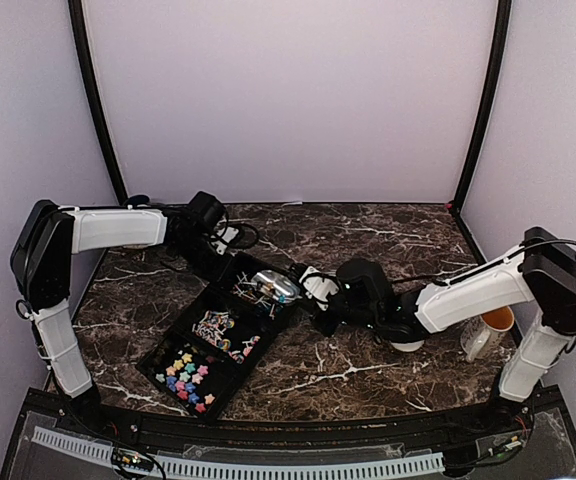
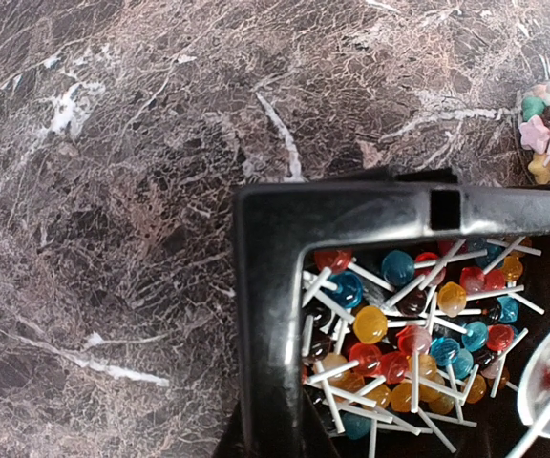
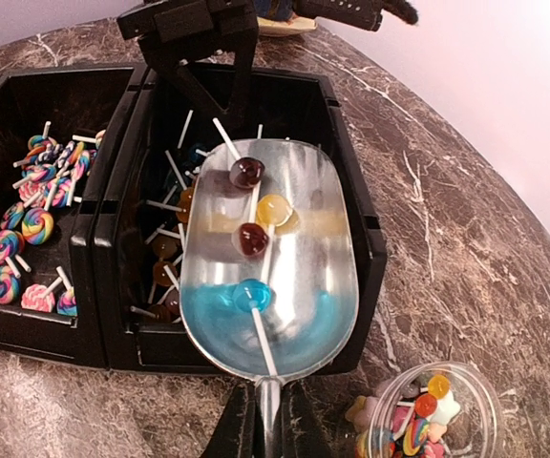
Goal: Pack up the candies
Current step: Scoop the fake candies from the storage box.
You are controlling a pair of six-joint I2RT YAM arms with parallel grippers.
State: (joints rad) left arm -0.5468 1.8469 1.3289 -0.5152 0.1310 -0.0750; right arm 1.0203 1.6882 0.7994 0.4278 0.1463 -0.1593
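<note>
Steel scoop (image 3: 315, 239) holds candies (image 3: 253, 239) lengthwise.

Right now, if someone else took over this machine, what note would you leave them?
Left end effector: shut on the black tray's far corner, steadying it.
Right end effector: shut on the metal scoop's handle; the scoop holds four round lollipops above the tray's lollipop compartment.
Clear cup beside the tray already holds mixed candies.
Left: probably tip the scoop into the cup, then keep scooping.

Scoop (image 3: 270, 258) covers lollipop compartment (image 3: 361, 229); left hand (image 1: 233, 248) seemingly crowds tray (image 2: 265, 286) corner; marble (image 2: 113, 191) alongside open.
</note>
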